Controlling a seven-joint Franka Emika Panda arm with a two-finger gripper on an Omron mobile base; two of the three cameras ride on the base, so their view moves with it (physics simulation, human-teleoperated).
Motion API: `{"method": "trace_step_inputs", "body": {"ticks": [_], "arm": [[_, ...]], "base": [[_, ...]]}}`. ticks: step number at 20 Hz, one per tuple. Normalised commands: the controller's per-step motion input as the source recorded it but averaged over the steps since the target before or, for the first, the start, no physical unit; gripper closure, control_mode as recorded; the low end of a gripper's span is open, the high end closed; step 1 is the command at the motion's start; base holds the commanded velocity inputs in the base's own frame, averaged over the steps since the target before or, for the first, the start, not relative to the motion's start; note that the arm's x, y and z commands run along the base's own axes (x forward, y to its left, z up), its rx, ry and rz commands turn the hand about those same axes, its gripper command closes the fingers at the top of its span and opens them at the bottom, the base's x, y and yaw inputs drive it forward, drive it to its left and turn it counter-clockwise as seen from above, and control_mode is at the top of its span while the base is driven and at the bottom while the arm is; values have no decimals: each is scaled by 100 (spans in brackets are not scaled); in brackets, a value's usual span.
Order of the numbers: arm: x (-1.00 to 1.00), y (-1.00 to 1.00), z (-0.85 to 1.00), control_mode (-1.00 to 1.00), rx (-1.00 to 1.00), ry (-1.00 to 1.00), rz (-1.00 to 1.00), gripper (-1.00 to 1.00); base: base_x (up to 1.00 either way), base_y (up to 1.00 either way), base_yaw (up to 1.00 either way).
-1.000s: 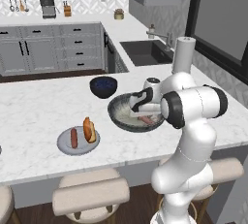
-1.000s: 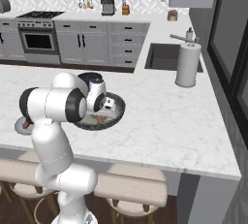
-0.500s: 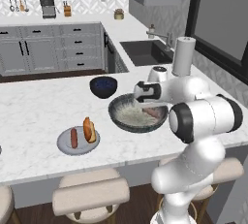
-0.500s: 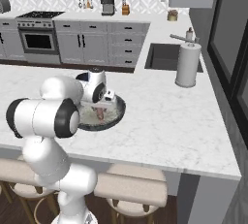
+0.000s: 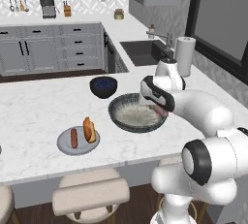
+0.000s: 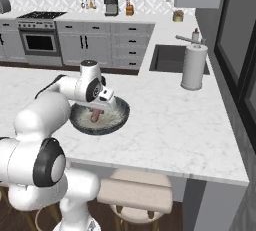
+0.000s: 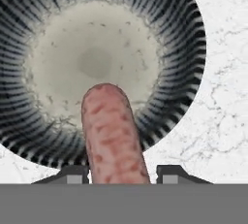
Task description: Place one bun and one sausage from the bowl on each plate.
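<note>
Overhead, the gripper (image 7: 121, 172) is clamped on a sausage (image 7: 112, 136) above the bowl (image 5: 116, 114) mid-bench; near the bench's front edge, a plate (image 5: 64, 145) carries a bun (image 5: 89, 129) and another sausage (image 5: 74, 137).

On the counter (image 5: 43, 116), the plate (image 5: 65, 146) with a bun (image 5: 89, 129) and sausage (image 5: 73, 137) lies left of the bowl (image 5: 121, 119), the smaller bowl (image 5: 103, 86) behind.

base views flanking bowl (image 5: 133, 116); hand close overhead
</note>
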Motion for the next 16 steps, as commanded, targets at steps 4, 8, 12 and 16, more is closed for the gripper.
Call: {"method": "trace_step_inputs", "body": {"ticks": [4,8,12,16], "arm": [[-94,-12,59,-100,0,0,-8,100],[-62,5,67,-100,-2,1,12,100],[-51,22,44,-100,-5,0,1,100],[-16,20,9,-100,-6,0,0,100]], "base": [[0,0,0],[0,0,0],[0,0,0],[0,0,0]]}}
